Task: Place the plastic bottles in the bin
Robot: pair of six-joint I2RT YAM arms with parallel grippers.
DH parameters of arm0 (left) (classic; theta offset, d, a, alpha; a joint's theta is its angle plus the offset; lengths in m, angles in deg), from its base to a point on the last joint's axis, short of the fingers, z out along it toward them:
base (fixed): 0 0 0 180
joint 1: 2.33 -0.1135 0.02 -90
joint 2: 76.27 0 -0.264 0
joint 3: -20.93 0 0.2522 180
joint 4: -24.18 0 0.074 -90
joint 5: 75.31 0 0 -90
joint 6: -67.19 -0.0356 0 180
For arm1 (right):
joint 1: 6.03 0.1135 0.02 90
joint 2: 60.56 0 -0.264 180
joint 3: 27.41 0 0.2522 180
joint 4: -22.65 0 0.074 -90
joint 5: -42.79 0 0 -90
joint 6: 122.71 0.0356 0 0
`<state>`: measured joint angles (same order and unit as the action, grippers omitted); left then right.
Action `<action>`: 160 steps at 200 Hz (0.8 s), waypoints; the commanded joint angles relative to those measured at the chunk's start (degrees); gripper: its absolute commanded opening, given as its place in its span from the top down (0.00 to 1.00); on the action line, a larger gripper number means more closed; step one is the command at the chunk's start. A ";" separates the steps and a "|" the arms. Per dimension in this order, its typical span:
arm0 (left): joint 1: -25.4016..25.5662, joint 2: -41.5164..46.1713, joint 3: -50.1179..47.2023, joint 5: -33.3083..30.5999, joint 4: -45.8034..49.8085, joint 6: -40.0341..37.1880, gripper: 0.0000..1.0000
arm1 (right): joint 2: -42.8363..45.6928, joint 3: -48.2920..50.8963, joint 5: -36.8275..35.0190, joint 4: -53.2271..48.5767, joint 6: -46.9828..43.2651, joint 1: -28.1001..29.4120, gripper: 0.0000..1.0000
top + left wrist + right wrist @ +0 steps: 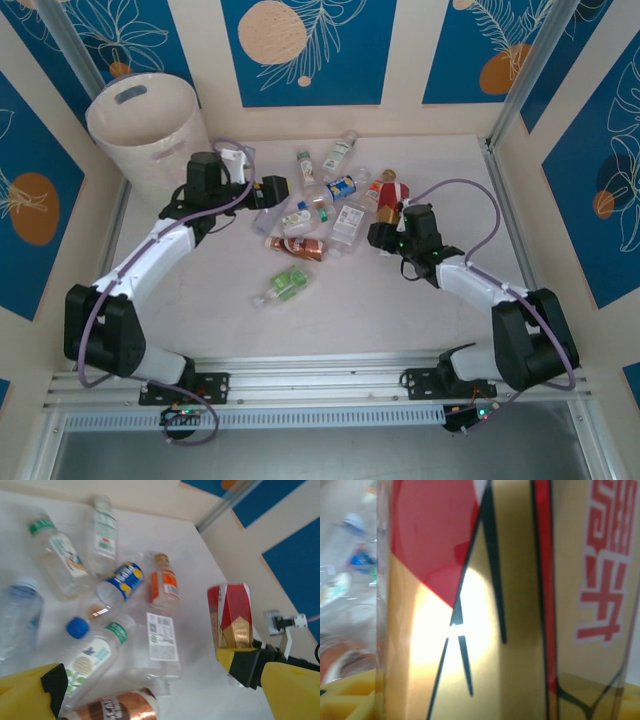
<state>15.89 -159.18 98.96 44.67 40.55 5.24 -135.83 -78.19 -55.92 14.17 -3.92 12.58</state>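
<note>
Several plastic bottles lie in a heap mid-table: a blue-label one [340, 187], a copper-label one [298, 246], a white-label one [348, 222], and a green-label one [283, 286] apart at the front. The bin [140, 130] stands at the far left corner. My left gripper [272, 192] hangs open over the heap's left side. In the left wrist view its jaws [150, 690] straddle the white-label bottle [162, 640] and the copper-label bottle [117, 707]. My right gripper [385, 228] is shut on an upright red-and-gold bottle [392, 195], whose label [485, 600] is close up in the right wrist view.
A metal rail [495, 180] and patterned walls close off the table's right and back. The bin sits behind my left arm [150, 255]. Bare tabletop [330, 320] lies in front of the heap.
</note>
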 commanded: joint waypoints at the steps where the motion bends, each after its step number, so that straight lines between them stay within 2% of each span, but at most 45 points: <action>1: 2.41 -1.94 -1.16 6.93 -9.21 5.12 0.00 | 3.01 1.21 9.44 4.13 -1.91 0.75 0.72; 40: 5.88 -5.64 -0.63 8.80 -11.68 7.31 0.00 | 4.96 1.81 17.23 9.20 -1.68 2.71 0.72; 97: 7.99 -6.73 -3.09 11.98 -22.98 11.33 0.00 | -0.20 -2.53 24.64 13.17 -1.72 6.10 0.72; 160: 10.06 -10.41 -0.05 10.55 -19.93 12.02 0.00 | -8.07 -9.22 31.89 17.23 -1.55 9.53 0.72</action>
<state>24.76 -167.55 96.90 54.33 20.99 16.57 -142.30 -84.53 -28.55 27.89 -4.90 20.91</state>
